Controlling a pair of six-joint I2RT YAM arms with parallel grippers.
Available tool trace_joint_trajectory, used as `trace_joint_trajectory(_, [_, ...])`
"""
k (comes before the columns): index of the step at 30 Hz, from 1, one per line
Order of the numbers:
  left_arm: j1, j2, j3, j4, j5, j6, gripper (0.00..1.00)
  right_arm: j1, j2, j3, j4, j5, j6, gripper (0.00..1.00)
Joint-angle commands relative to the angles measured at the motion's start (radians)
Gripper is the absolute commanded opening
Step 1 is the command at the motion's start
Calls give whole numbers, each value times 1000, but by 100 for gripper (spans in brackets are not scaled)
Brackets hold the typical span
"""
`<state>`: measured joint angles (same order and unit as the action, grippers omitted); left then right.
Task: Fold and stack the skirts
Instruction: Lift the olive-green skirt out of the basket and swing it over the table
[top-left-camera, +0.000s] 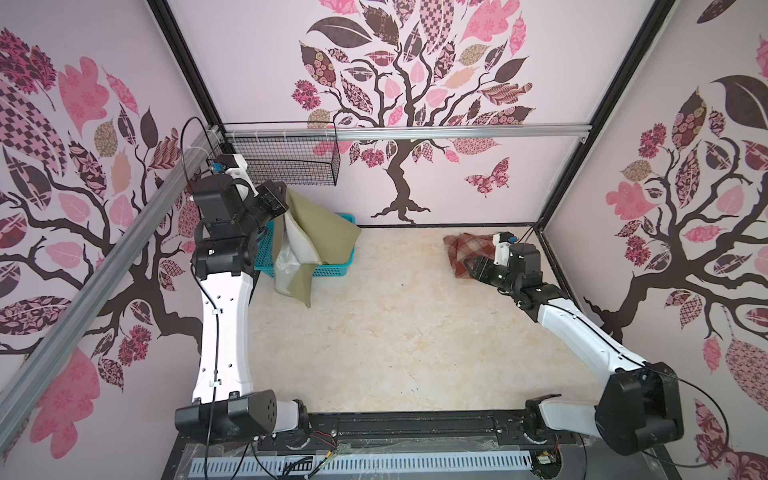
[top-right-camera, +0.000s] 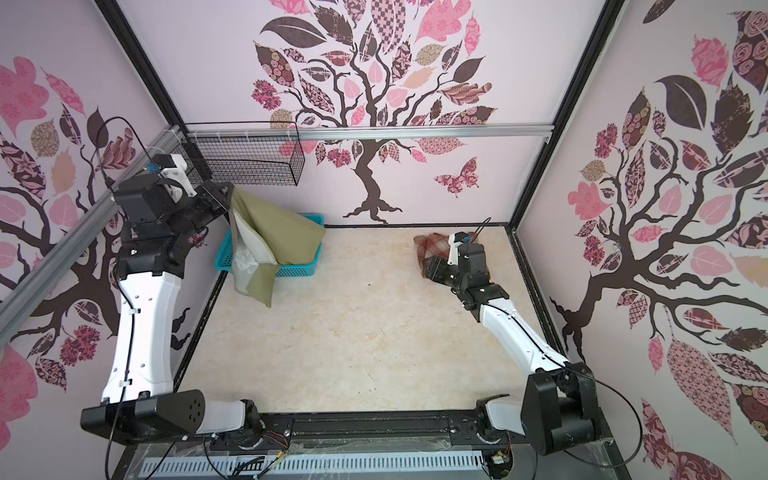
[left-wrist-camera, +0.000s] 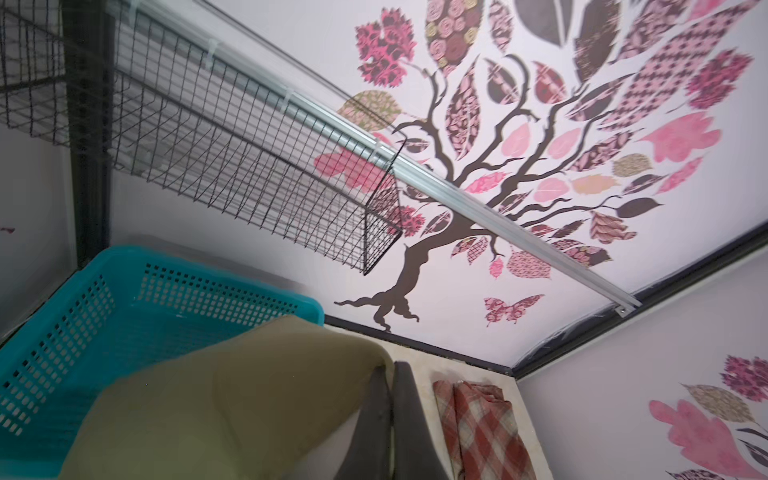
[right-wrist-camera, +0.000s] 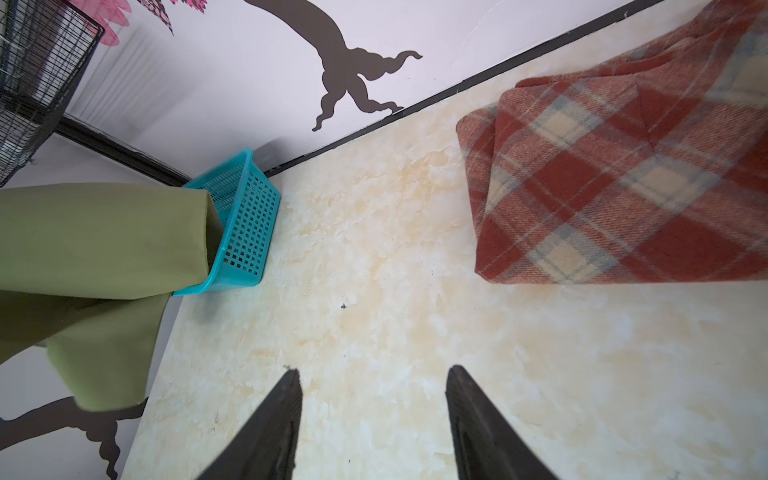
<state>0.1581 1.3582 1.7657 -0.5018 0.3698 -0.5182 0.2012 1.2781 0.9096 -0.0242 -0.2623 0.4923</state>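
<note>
Left gripper (top-left-camera: 284, 202) raised above the table's (top-left-camera: 395, 340) far left corner, clenched on the olive-green skirt (top-left-camera: 324, 232), which hung across the turquoise basket (top-left-camera: 332, 270), plaid skirt (top-left-camera: 463, 249) lay seemingly folded in the far right corner, right gripper (right-wrist-camera: 372, 374) hovered just beside it, jaws apart, empty.

The left gripper (top-left-camera: 281, 201) clamps the plain olive-green cloth skirt (top-left-camera: 328, 232) above the turquoise perforated plastic basket (top-left-camera: 338, 269), hem apparently overhanging its front.
</note>
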Motion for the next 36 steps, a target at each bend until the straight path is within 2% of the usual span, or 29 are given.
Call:
trace_joint_trajectory(1, [1,-42,66,97,93,-7,0,10,-51,-7,18,-7,16,58])
trace_joint_trajectory(6, [0,-58,139,170,226,-67,0,54,-59,12,-3,-4,-7,58])
trace_joint_trajectory(11, [1,-54,167,285,378,-241,0,87,-82,5,8,-19,3,59])
trace_joint_trajectory(14, [-15,-56,158,317,423,-312,0,89,-100,-2,0,-24,12,61])
trace_joint_trajectory(18, [-158,-67,71,319,405,-290,0,89,-140,5,-45,-18,-11,63])
trace_joint_trajectory(23, [-428,-52,-15,268,338,-209,0,87,-176,18,-97,-9,-21,65])
trace_joint_trajectory(25, [-493,-35,-44,275,333,-204,0,87,-184,23,-113,-3,-27,65])
trace_joint_trajectory(27, [-539,-29,-99,307,318,-212,0,87,-192,30,-137,15,-38,66])
trace_joint_trajectory(31, [-556,-46,-192,354,300,-205,0,87,-196,34,-177,44,-69,68])
trace_joint_trajectory(36, [-554,-100,-299,254,178,-60,0,87,-172,9,-176,27,-78,68])
